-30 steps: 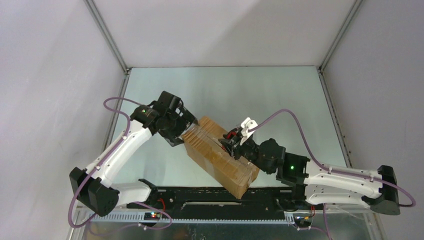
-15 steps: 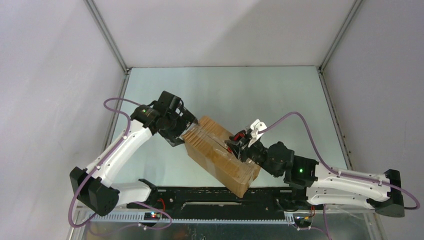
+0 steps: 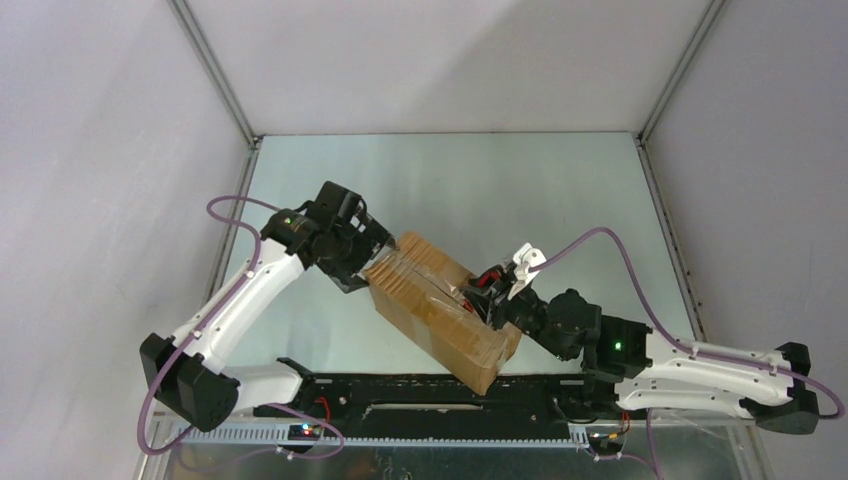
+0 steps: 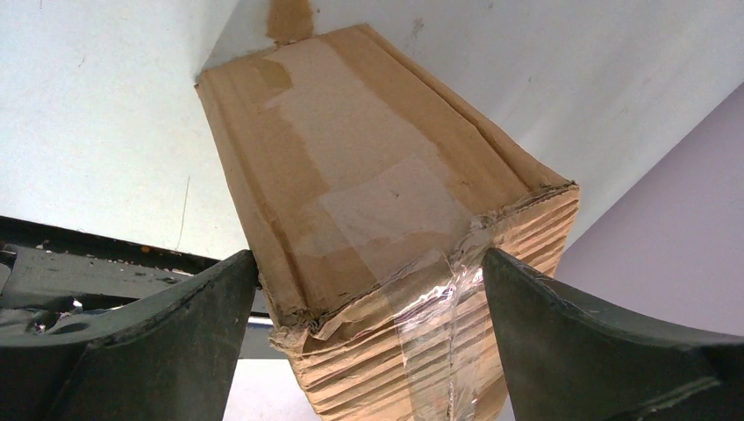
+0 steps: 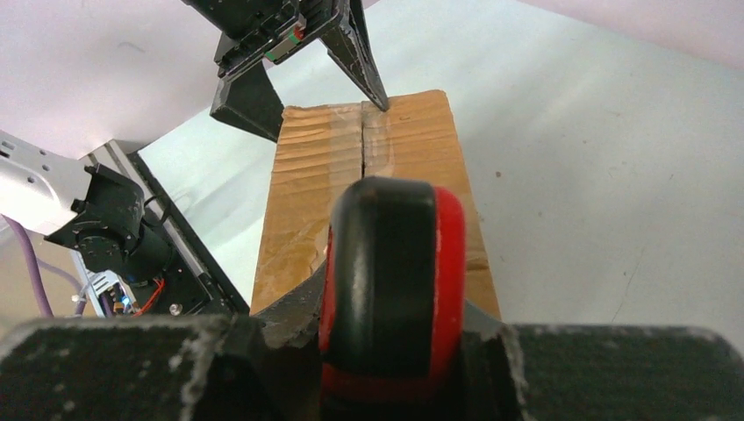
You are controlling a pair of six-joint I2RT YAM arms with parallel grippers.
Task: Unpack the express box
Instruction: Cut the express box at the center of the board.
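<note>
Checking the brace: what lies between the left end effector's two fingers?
The taped end of the express box fills the gap, the fingers flanking it. The left wrist view shows it.

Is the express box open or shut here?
Shut. The express box has its flaps lying flat, meeting at the taped centre seam; whether the tape is cut, cannot tell.

The counter (image 3: pixel 450 180) is a pale grey-green sheet, faintly scuffed, edged by metal rails (image 3: pixel 445 133) at its far end and sides; the express box (image 3: pixel 432 310), brown corrugated cardboard with clear tape over its top seam, lies diagonally on its near half.
</note>
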